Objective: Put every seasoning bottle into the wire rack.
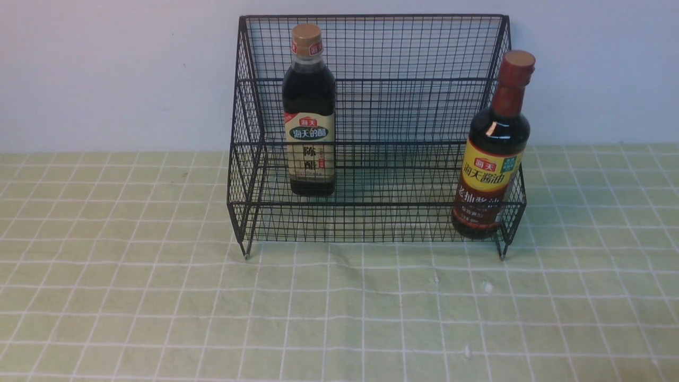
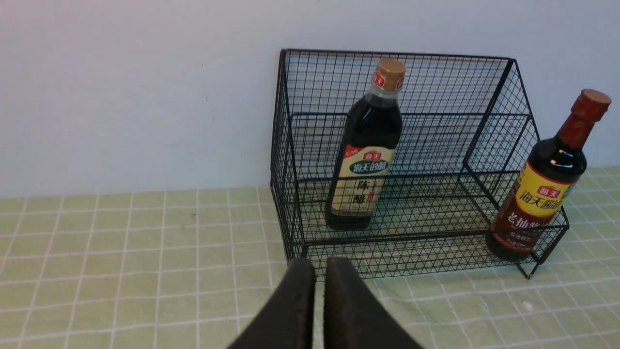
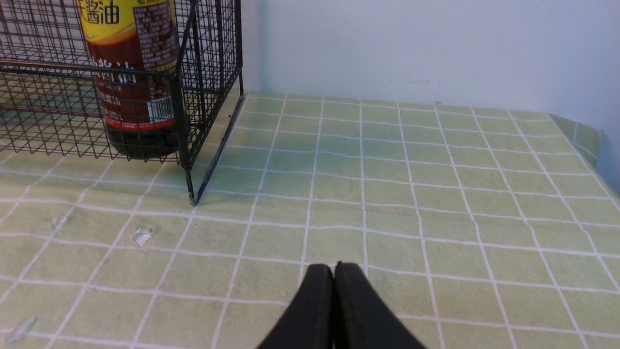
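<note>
We see both bottles standing in the wire rack (image 1: 371,106), the gold-cap bottle (image 1: 308,111) left and the red-cap bottle (image 1: 493,154) right, full, heavy and slippery, best held around the middle, while our left gripper (image 2: 317,271) and right gripper (image 3: 334,276) are pinched together, holding nothing.

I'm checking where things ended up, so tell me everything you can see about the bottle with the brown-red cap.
The bottle with the brown-red cap is tall and round, filled with dark liquid, and carries a yellow-and-red label. It stands upright on the lower front tier of the wire rack, in the right-hand corner against the side mesh. Neither claw touches it.
</note>
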